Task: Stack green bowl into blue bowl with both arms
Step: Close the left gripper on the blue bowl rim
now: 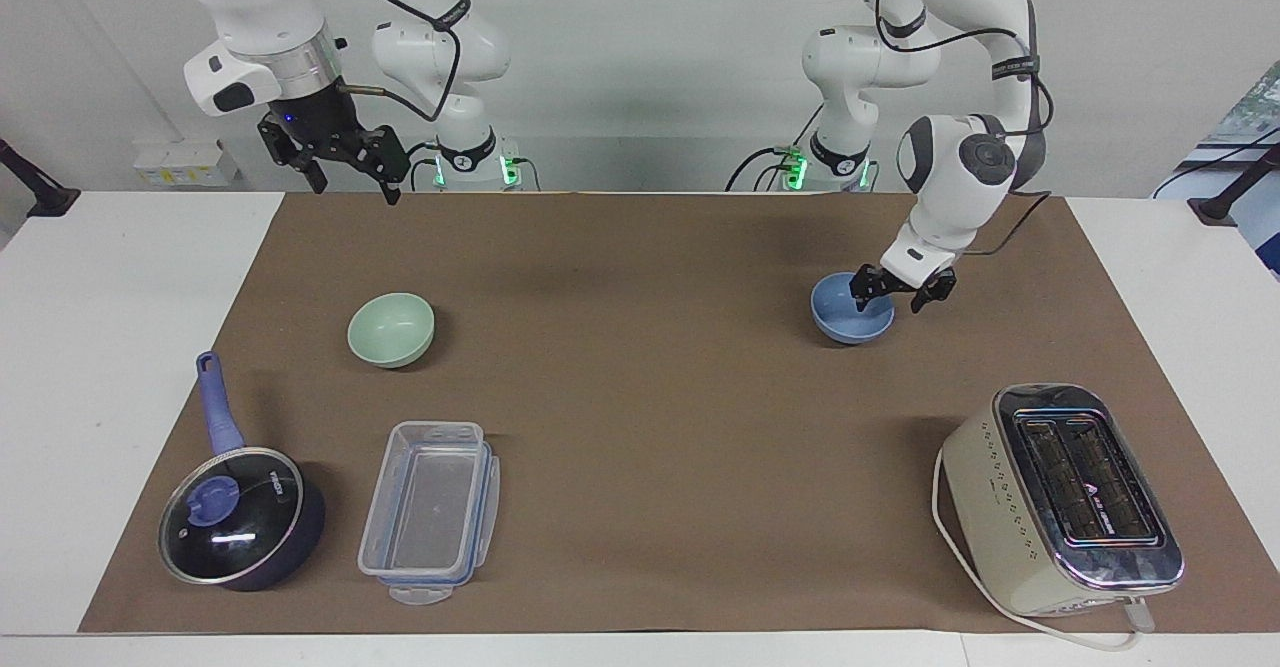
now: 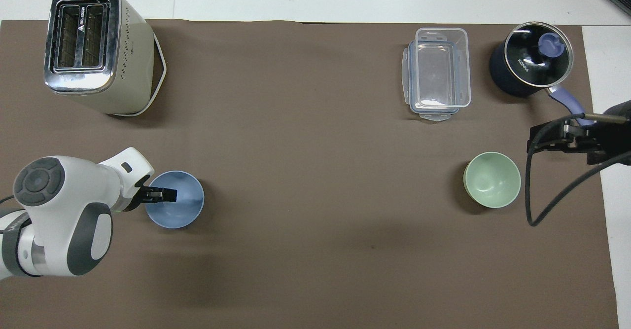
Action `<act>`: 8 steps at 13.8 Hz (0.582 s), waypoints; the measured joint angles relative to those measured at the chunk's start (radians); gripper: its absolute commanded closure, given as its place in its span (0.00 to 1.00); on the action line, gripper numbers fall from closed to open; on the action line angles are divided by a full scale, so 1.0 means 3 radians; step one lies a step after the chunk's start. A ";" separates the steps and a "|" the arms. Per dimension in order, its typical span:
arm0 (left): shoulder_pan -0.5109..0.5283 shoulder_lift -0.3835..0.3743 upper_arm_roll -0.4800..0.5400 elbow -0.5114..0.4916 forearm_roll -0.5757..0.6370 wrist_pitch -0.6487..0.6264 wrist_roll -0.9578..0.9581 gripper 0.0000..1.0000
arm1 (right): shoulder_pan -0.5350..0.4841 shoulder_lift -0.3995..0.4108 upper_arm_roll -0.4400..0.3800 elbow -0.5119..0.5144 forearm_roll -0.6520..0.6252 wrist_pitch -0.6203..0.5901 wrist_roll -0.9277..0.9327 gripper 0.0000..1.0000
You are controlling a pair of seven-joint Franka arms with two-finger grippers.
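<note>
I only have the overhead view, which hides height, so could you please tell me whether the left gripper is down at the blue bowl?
Observer: Yes, the left gripper is down at the rim of the blue bowl, open, with one finger inside and one outside.
Operator: Is the bowl lifted?
Observer: No, it sits on the brown mat.
Operator: And the right gripper?
Observer: The right gripper waits open, raised over the right side of the mat, clear of the green bowl.
</note>
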 measured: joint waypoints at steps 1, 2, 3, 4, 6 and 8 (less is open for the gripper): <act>-0.0010 0.0013 0.0000 -0.0040 0.0000 0.0054 -0.0022 1.00 | 0.0000 0.0000 0.0000 0.0000 0.0000 0.0000 0.0000 0.00; -0.0017 0.0027 0.0000 -0.0055 0.0000 0.0075 -0.0027 1.00 | 0.0000 0.0000 0.0000 0.0000 0.0000 0.0000 0.0000 0.00; -0.0022 0.0039 0.0000 -0.0055 0.0000 0.0088 -0.0027 1.00 | 0.0000 0.0000 0.0000 -0.0001 0.0000 0.0000 0.0000 0.00; -0.0024 0.0045 0.0000 -0.0055 0.0000 0.0094 -0.0027 1.00 | 0.0000 0.0000 0.0000 -0.0001 0.0000 0.0000 0.0000 0.00; -0.0025 0.0046 0.0006 -0.0054 0.0000 0.0096 -0.0027 1.00 | 0.0000 0.0000 0.0000 -0.0002 0.0000 0.0000 0.0000 0.00; -0.0025 0.0026 0.0010 -0.0022 -0.0029 0.0085 -0.0021 1.00 | -0.0001 0.0000 -0.0001 -0.0002 0.0000 0.0000 0.0000 0.00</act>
